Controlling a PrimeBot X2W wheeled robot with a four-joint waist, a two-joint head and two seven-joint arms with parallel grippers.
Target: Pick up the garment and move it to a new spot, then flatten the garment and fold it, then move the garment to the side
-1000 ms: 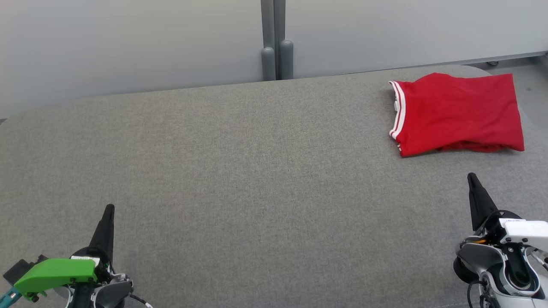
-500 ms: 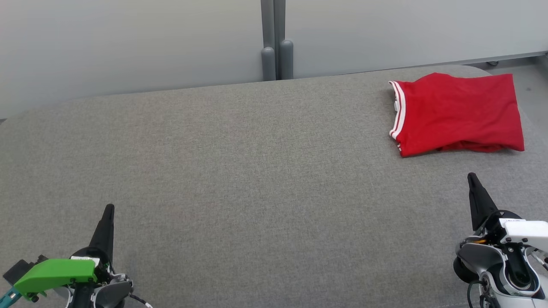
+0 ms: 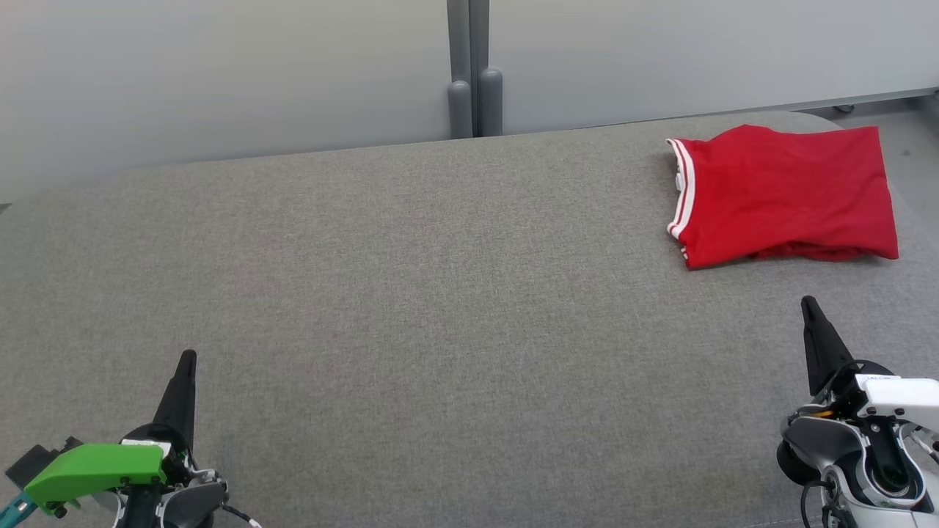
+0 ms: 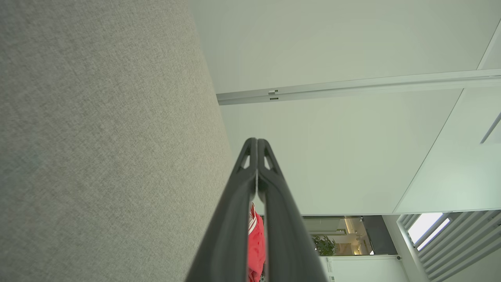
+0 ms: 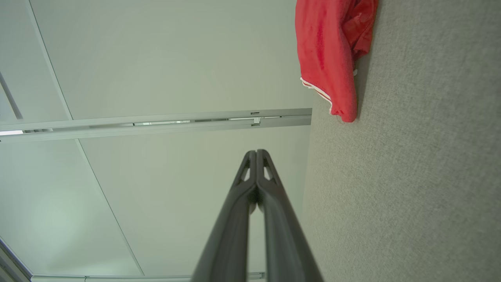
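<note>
The left gripper [image 3: 186,358], its two long dark fingers pressed together on nothing, hangs over the near left corner of the grey fabric-covered tabletop [image 3: 440,308]. The right gripper [image 3: 808,302], likewise closed with its fingertips meeting and nothing between them, hangs over the near right corner, and both point toward the far edge. The folded red cloth garment with white striped trim [image 3: 788,194] lies at the far right corner of the tabletop with its trimmed edge facing left, apart from the right gripper and well apart from the left one.
</note>
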